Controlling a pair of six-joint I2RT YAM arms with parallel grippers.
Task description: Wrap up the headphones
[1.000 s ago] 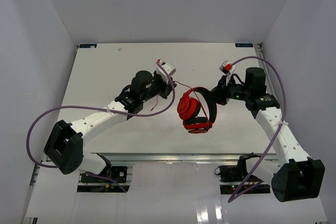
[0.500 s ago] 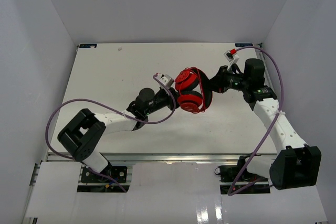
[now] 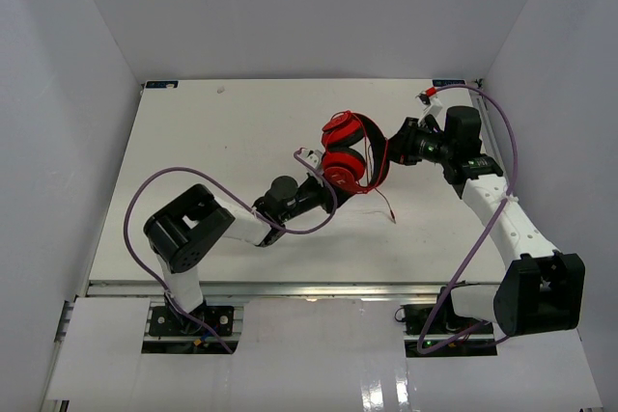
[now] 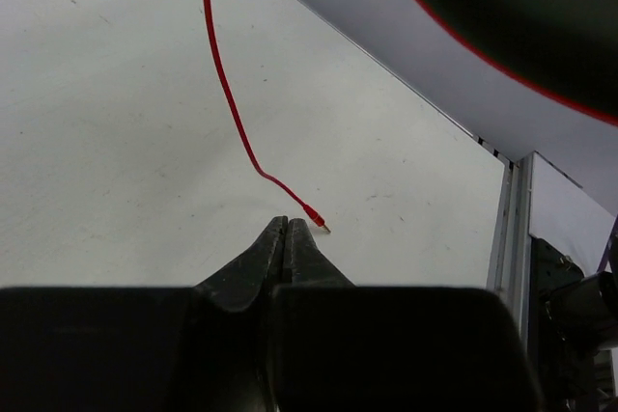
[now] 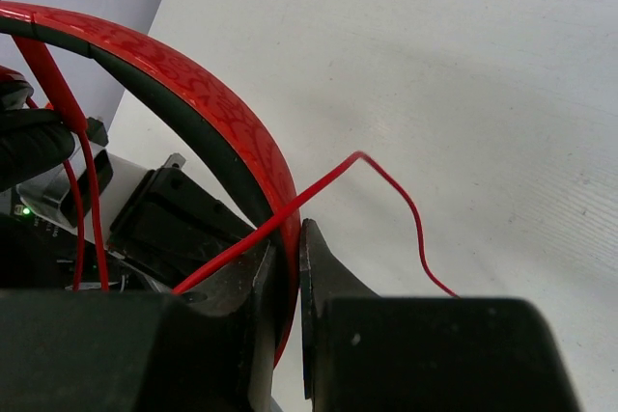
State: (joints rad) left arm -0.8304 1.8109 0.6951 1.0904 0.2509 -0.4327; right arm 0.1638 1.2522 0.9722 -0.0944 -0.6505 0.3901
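Your right gripper [image 5: 287, 238] clamps the headphones [image 3: 346, 156] by the band above the table [image 3: 193, 142], toward its right edge; open your closed, empty left gripper [image 4: 288, 229] and catch the cord [image 4: 227, 94] near its tip.

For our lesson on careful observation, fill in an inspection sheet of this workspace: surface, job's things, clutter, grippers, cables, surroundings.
Surface: white table, a few small dark specks.
Job's things: headphones held up by the headband; the thin red cord hangs down, its end resting on the table.
Clutter: nothing seen.
Grippers: right gripper shut on the headband; left gripper shut, holding nothing, tips well short of the cord's end.
Cables: purple cables loop along both arms.
Surroundings: plain white walls on three sides.
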